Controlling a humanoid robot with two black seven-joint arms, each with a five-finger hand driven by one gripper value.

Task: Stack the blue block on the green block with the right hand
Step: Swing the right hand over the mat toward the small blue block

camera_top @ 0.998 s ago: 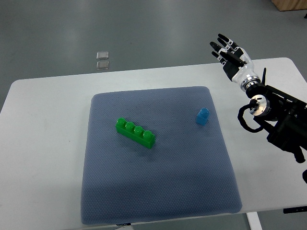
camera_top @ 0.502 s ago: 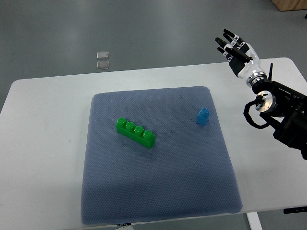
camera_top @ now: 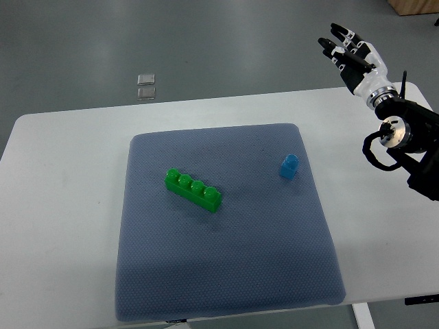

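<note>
The blue block (camera_top: 289,166) is a single small brick with one stud on top. It stands upright on the grey mat (camera_top: 226,274), near the mat's right edge and toward its far half. Nothing touches it.

Handling, judged from appearance: the block looks like rigid moulded plastic, light, with smooth and probably slippery side walls. It should not deform or break under a normal pinch. Because it is small and light, a glancing contact is likely to tip or slide it on the mat. Recommended hold: opposed fingertips on two facing side walls, low enough to clear the stud, leaving the underside free for seating.

The green block (camera_top: 194,190) is a long four-stud brick lying diagonally on the mat. It sits well to the left of the blue block and slightly nearer the robot. The two blocks are well apart. All four studs are exposed, so any of them could accept the blue block. Expect to need firm downward pressure to seat the studs; the long brick may shift on the textured mat.

The mat lies on a white table (camera_top: 62,205).

The right hand (camera_top: 353,55) is raised beyond and to the right of the blue block, past the table's far edge and well clear of it. Its fingers are extended and spread, and it holds nothing. The approach to the blue block has not begun.

The left arm is not visible.
</note>
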